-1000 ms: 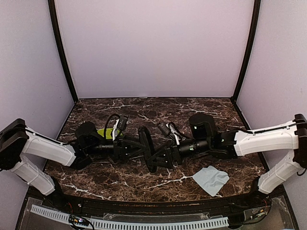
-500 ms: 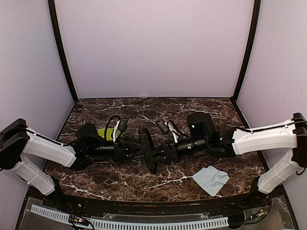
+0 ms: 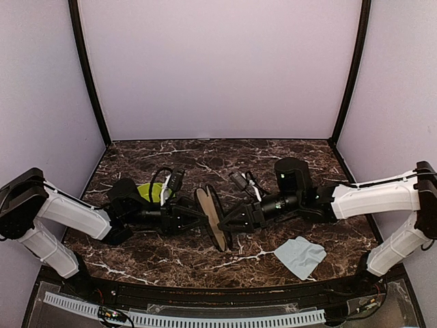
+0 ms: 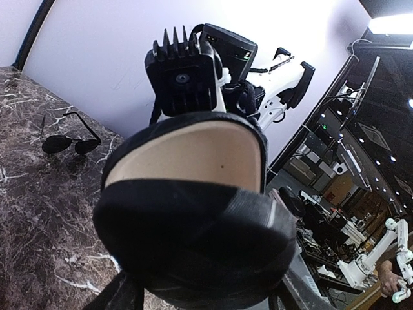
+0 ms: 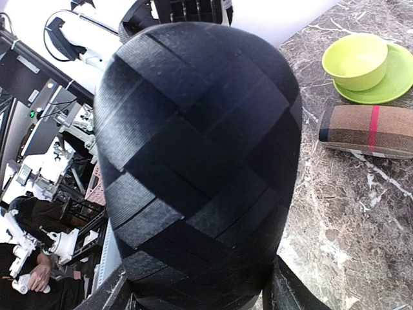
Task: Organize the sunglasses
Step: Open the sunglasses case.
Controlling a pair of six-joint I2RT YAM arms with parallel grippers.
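Two grippers meet over one black case (image 3: 213, 220) at mid-table. The left gripper (image 3: 193, 217) is partly closed on the near shell, and the right gripper (image 3: 229, 220) is clamped about as wide on the woven outer shell. The case stands hinged open between them, its tan lining showing.

The case fills both wrist cameras and blocks most of what lies ahead of each gripper. Past it, the right wrist camera picks out a lime green bowl (image 5: 361, 58) on a matching saucer (image 5: 401, 82). Just nearer the right gripper, a brown striped case (image 5: 368, 129) lies flat on the marble table (image 3: 171, 263). The overhead camera shows no striped case. It does show a light blue cloth (image 3: 300, 256) toward the near edge of the table, to the right of the right gripper's fingers.

Only the left wrist camera shows the sunglasses (image 4: 64, 141). One pair sits on the marble, ahead and to the left of the left gripper, well apart from the case. It has dark lenses, a thin black wire frame and unfolded temple arms.
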